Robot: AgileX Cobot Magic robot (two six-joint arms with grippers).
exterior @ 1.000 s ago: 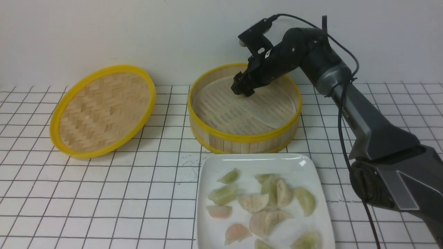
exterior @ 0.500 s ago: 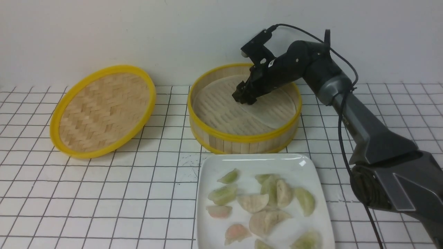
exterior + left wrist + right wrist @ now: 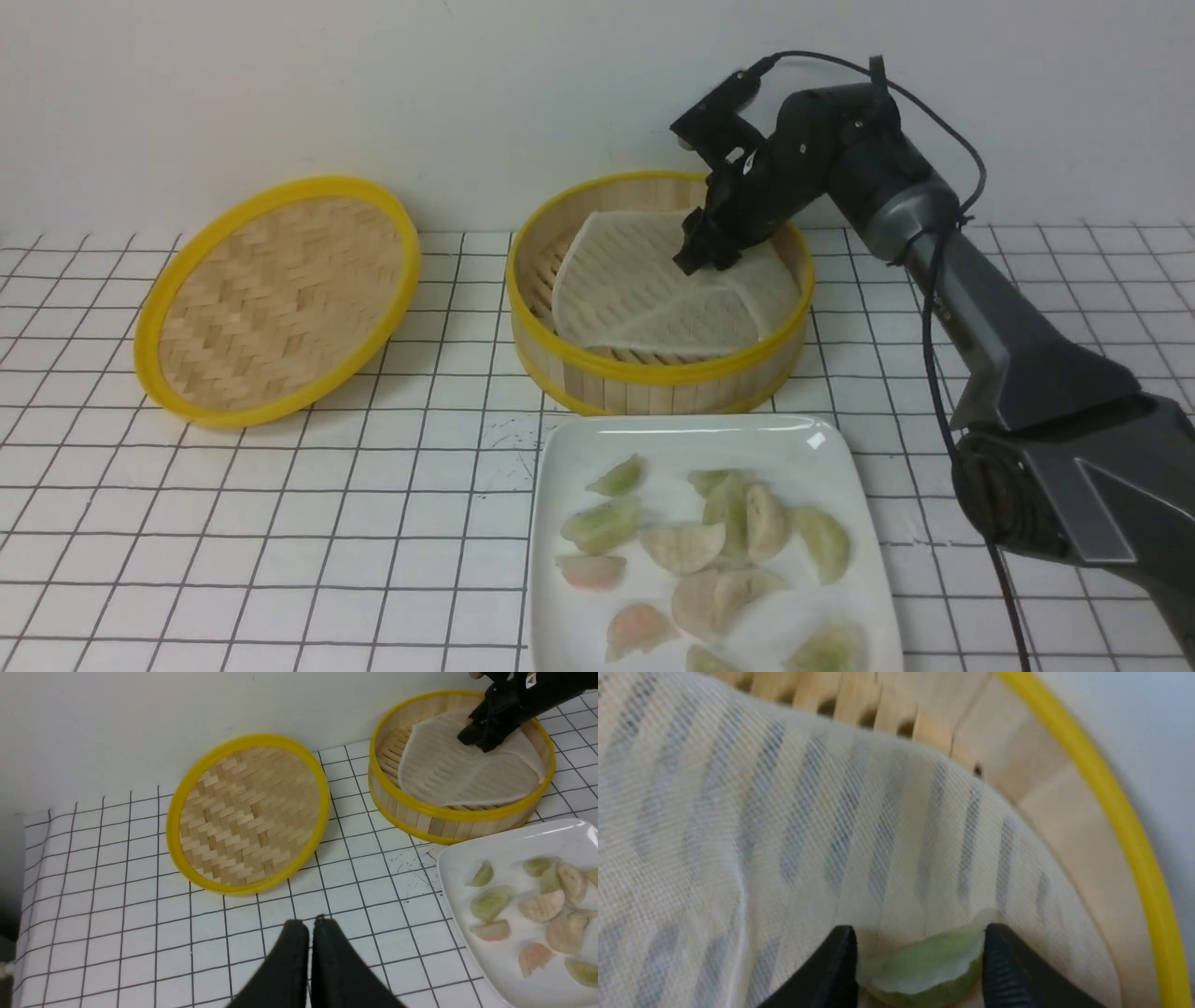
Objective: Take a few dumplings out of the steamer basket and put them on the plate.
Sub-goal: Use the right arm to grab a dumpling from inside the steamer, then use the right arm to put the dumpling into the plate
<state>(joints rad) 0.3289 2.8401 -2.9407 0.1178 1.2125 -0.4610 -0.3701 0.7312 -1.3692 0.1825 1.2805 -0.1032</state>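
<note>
Right gripper [image 3: 920, 935] is clamped on a green dumpling [image 3: 922, 968] down in the steamer basket [image 3: 653, 376], liner sheet [image 3: 635, 294] rucked up under it, plate [image 3: 571, 448] just beside holding a bunch, left gripper [image 3: 310, 926] pinched together.

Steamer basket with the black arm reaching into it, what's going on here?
The right gripper is inside the steamer basket, closed on a green dumpling that lies against the liner sheet. The sheet is crumpled up, baring slats on the basket's left side. The plate in front holds several green, beige and pinkish dumplings. The left gripper is shut above the table, and the lid lies off to the left.
</note>
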